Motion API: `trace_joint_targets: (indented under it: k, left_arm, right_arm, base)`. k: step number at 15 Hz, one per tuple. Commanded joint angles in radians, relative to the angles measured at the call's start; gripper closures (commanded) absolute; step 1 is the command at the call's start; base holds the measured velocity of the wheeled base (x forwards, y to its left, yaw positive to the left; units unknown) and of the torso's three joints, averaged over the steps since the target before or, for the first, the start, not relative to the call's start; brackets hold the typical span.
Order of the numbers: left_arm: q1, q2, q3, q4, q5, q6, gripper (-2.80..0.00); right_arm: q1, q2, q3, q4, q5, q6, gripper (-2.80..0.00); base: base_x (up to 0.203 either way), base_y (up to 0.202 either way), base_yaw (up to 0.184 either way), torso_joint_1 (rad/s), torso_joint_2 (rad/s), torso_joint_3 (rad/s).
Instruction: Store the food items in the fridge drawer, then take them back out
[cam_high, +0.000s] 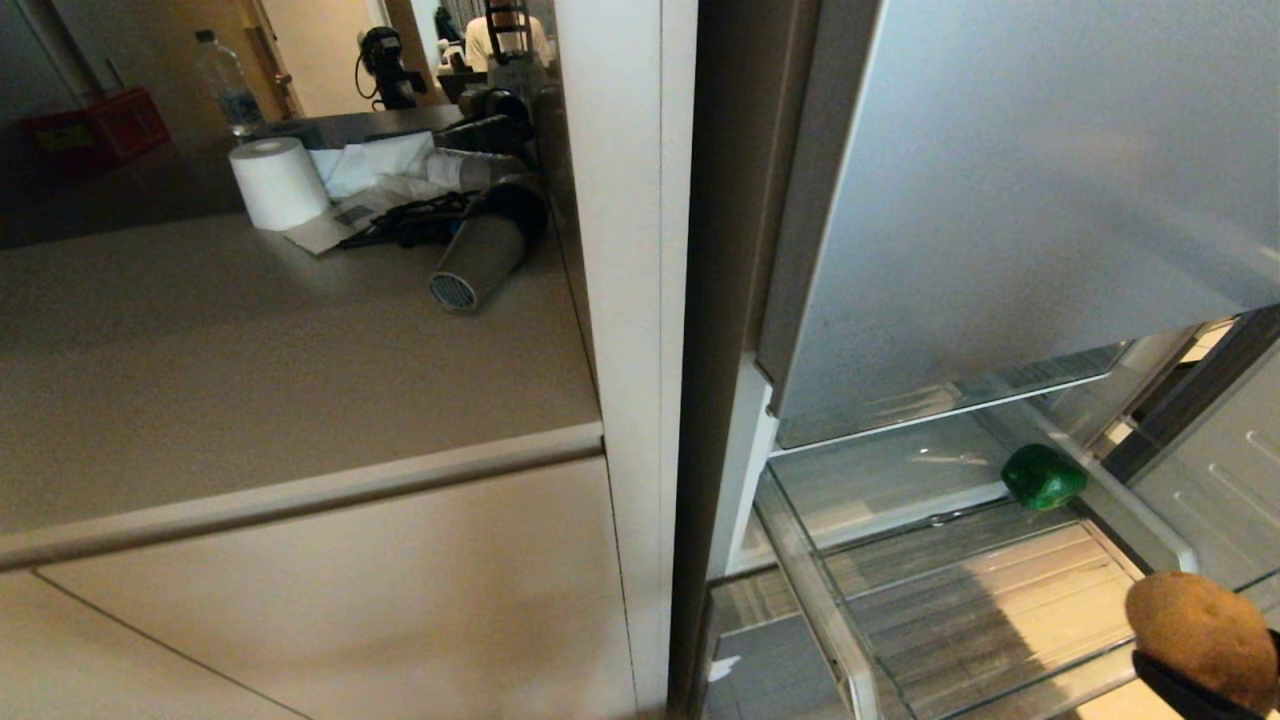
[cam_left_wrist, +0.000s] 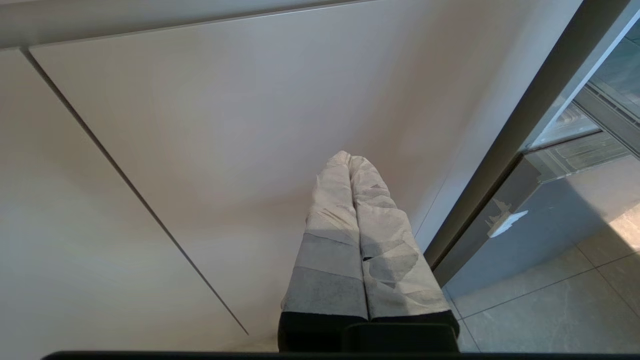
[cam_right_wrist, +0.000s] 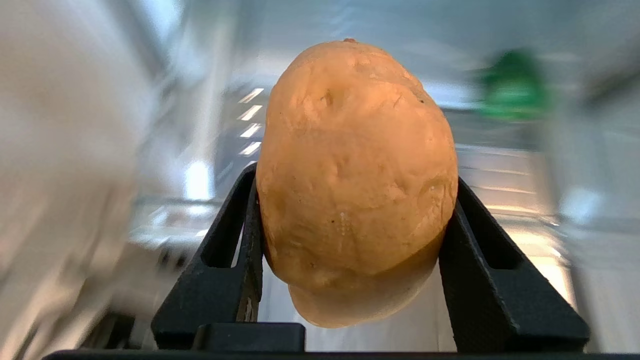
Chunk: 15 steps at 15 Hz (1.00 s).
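— Down at the bottom right, what's that brown lump?

— That's the potato (cam_high: 1200, 625). The right gripper (cam_right_wrist: 352, 200) has its two black fingers (cam_right_wrist: 235, 260) clamped on either side of it, and it hangs at the near right corner of the fridge drawer (cam_high: 1000, 610), above the rim rather than resting on the floor of it.

— And the drawer itself?

— Pulled out, clear plastic with a ribbed bottom. The green pepper (cam_high: 1043, 477) sits at the far right corner, well apart from the potato.

— What about the other arm?

— Parked low. The left gripper (cam_left_wrist: 350, 165) points at the beige cabinet door (cam_left_wrist: 225, 125), its wrapped fingers (cam_left_wrist: 330, 240) pressed together with nothing between them. The edge of the fridge (cam_left_wrist: 505, 185) is just beside it.

— Anything on the counter (cam_high: 250, 350)?

— A white paper roll (cam_high: 277, 182), some crumpled paper, a grey cylinder (cam_high: 478, 260) lying on its side, and a water bottle (cam_high: 228, 92) further back.
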Motion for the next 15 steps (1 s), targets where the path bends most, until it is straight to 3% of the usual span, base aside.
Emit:
trace_joint_targets:
  k: [1, 3, 5, 8, 11, 15]
  left_arm:
    - [0.0, 0.002, 0.0, 0.0, 0.0, 0.0, 0.0]
    - [0.0, 0.002, 0.0, 0.0, 0.0, 0.0, 0.0]
    - [0.0, 0.002, 0.0, 0.0, 0.0, 0.0, 0.0]
    - [0.0, 0.002, 0.0, 0.0, 0.0, 0.0, 0.0]
    - [0.0, 0.002, 0.0, 0.0, 0.0, 0.0, 0.0]
    - [0.0, 0.002, 0.0, 0.0, 0.0, 0.0, 0.0]
  right_arm:
    - [-0.058, -0.222, 0.041, -0.003, -0.025, 0.018, 0.0]
    - [-0.126, -0.349, 0.088, -0.002, -0.011, 0.039, 0.0]
    - [-0.173, -0.448, 0.166, -0.004, 0.052, 0.053, 0.0]
    - [-0.194, -0.452, 0.195, 0.03, 0.084, 0.128, 0.0]
    - [-0.263, -0.468, 0.195, 0.043, 0.139, 0.073, 0.0]
    - [-0.283, -0.723, 0.195, 0.168, 0.151, 0.048, 0.0]
  base:
    - [0.0, 0.0, 0.0, 0.0, 0.0, 0.0]
    - [0.0, 0.0, 0.0, 0.0, 0.0, 0.0]
    - [0.0, 0.0, 0.0, 0.0, 0.0, 0.0]
    - [0.0, 0.0, 0.0, 0.0, 0.0, 0.0]
    - [0.0, 0.0, 0.0, 0.0, 0.0, 0.0]
    - [0.0, 0.0, 0.0, 0.0, 0.0, 0.0]
